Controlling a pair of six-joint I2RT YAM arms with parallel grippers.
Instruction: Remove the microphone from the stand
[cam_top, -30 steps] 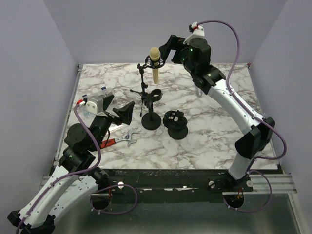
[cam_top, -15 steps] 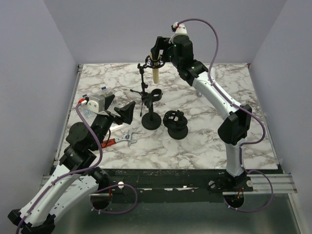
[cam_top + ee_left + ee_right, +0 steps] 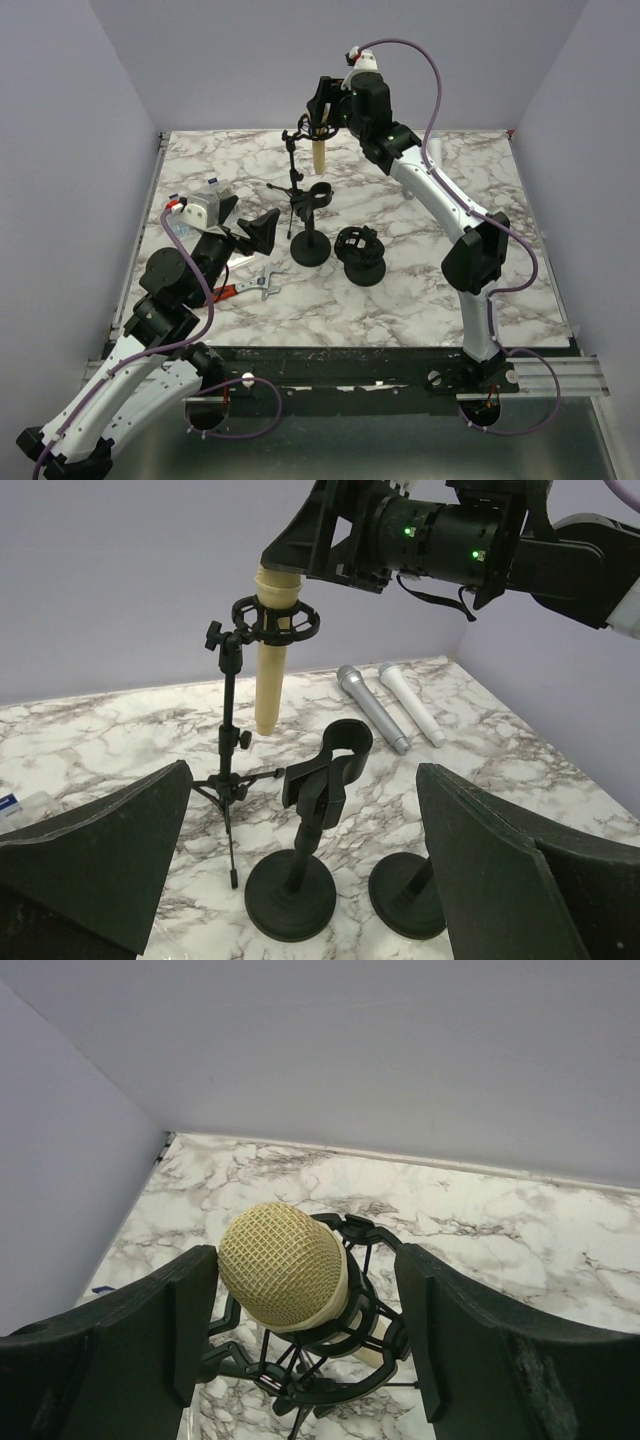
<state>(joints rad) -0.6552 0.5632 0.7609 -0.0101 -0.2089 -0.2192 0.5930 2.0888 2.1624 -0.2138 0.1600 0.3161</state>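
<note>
A cream microphone (image 3: 319,156) with a gold mesh head (image 3: 283,1265) stands upright in a black shock mount (image 3: 345,1360) on a thin tripod stand (image 3: 291,188) at the back of the marble table. My right gripper (image 3: 322,118) is open, and its two fingers straddle the mesh head (image 3: 305,1275) from the side; a gap shows on the right side. The microphone (image 3: 270,670) and stand (image 3: 230,750) also show in the left wrist view. My left gripper (image 3: 255,228) is open and empty (image 3: 300,870), raised at the near left, facing the stands.
A black clip stand on a round base (image 3: 311,245) and a second shock-mount stand (image 3: 360,256) sit mid-table. A silver microphone (image 3: 372,707) and a white one (image 3: 410,702) lie at the back right. A red-handled tool (image 3: 240,290) lies near the left arm.
My right arm has swung left and come down to the microphone; its open fingers now flank the mesh head. The left arm has shifted only slightly.
</note>
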